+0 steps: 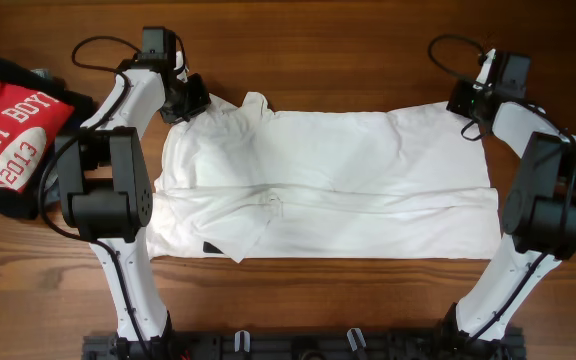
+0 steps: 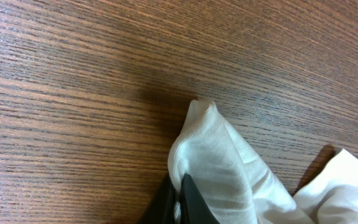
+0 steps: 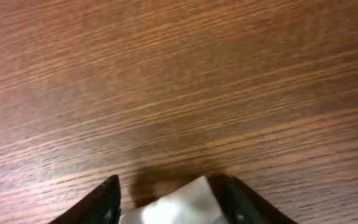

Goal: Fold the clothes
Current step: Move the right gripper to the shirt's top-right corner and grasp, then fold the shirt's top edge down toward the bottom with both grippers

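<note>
A white shirt (image 1: pixel 328 180) lies spread across the middle of the wooden table, with its near part folded over. My left gripper (image 1: pixel 196 102) is at the shirt's far left corner. In the left wrist view its jaws (image 2: pixel 180 194) are shut on a raised pinch of the white cloth (image 2: pixel 222 168). My right gripper (image 1: pixel 465 104) is at the shirt's far right corner. In the right wrist view its fingers (image 3: pixel 171 191) are open, and a corner of the white cloth (image 3: pixel 182 202) lies between them on the table.
A red printed shirt (image 1: pixel 8 125) lies on a black garment (image 1: pixel 13 200) at the table's left edge. Bare wood (image 1: pixel 318 50) runs beyond the shirt's far edge. The arm bases stand along the near edge (image 1: pixel 298 345).
</note>
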`<action>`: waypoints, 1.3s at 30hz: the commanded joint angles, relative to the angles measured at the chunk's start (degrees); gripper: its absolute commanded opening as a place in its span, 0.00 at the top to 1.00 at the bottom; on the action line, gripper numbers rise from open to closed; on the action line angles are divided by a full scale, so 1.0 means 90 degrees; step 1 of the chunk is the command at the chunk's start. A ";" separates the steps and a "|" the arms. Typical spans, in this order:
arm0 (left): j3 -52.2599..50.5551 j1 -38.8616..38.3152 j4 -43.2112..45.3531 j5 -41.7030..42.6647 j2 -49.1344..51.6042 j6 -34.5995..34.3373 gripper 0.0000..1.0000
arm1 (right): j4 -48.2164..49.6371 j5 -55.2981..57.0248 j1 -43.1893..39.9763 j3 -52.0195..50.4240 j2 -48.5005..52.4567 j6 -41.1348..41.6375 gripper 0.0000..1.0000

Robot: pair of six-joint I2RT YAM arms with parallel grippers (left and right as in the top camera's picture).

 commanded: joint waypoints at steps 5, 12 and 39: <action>-0.0066 0.0019 -0.0046 0.0080 0.0119 -0.0083 0.96 | -0.0182 0.0437 0.0007 0.0034 0.0291 0.0223 0.96; -0.0044 0.0073 0.0362 0.0080 -0.0491 -0.0027 0.96 | -0.0945 0.0580 -0.0192 0.0163 -0.0430 0.0648 0.96; -0.0046 0.0644 -0.4444 -0.0338 -0.1838 -0.0146 0.96 | -0.6300 0.2008 -0.0646 0.0073 -0.2540 0.1394 0.96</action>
